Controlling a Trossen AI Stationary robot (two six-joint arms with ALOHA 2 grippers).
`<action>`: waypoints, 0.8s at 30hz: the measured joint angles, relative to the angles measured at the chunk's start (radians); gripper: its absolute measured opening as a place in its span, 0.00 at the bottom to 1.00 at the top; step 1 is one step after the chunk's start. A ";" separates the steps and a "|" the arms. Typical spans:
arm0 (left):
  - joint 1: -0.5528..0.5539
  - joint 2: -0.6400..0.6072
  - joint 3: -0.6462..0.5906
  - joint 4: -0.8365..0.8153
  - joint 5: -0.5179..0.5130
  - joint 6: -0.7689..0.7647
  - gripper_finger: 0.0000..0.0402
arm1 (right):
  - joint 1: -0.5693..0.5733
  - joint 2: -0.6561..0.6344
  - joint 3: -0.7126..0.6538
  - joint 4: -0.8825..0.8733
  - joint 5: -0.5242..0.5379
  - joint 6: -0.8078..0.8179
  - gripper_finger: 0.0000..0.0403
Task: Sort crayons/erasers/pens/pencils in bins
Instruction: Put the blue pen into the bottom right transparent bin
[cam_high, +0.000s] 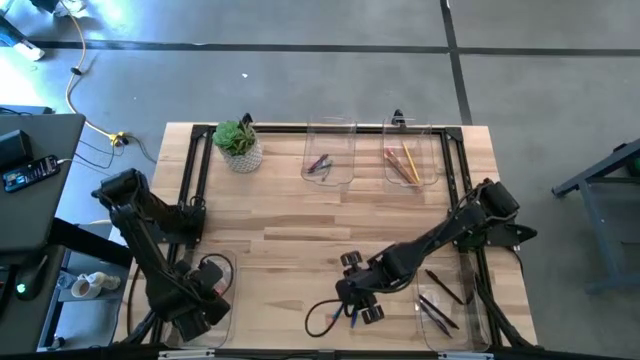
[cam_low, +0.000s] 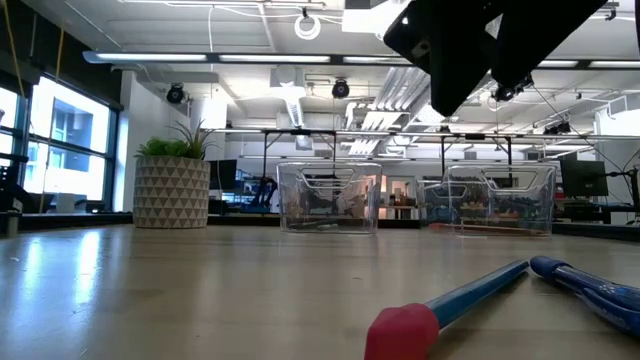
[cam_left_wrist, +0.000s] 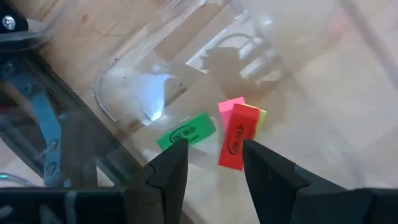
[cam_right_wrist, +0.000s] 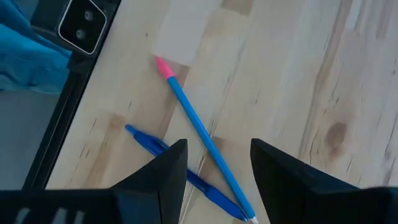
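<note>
Red eraser (cam_left_wrist: 237, 144) half behind released left gripper (cam_left_wrist: 214, 163), right gripper (cam_right_wrist: 214, 168) spread

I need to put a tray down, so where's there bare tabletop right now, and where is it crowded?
Bare wood runs across the table's middle, bordered by the potted plant and the two far bins on one side and the right gripper on the other. It is crowded near that gripper, around the blue pens, and at the corner bins.

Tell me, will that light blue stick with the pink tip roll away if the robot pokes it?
Probably. The light blue stick looks round and slim and lies flat on the smooth wooden table, so a sideways push would likely roll it. The dark blue pen crossing under it might stop it. It looks stiff and light, so the open right gripper above should lift it easily.
</note>
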 joint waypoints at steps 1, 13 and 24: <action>0.000 -0.018 0.000 -0.001 -0.004 0.000 0.35 | 0.005 0.000 0.000 0.005 0.005 0.000 0.41; 0.000 -0.296 0.001 0.002 -0.093 0.018 0.30 | 0.026 0.001 0.078 -0.186 0.016 -0.030 0.41; 0.001 -0.534 0.001 0.004 -0.459 0.064 0.30 | 0.072 0.004 0.082 -0.244 0.043 -0.251 0.41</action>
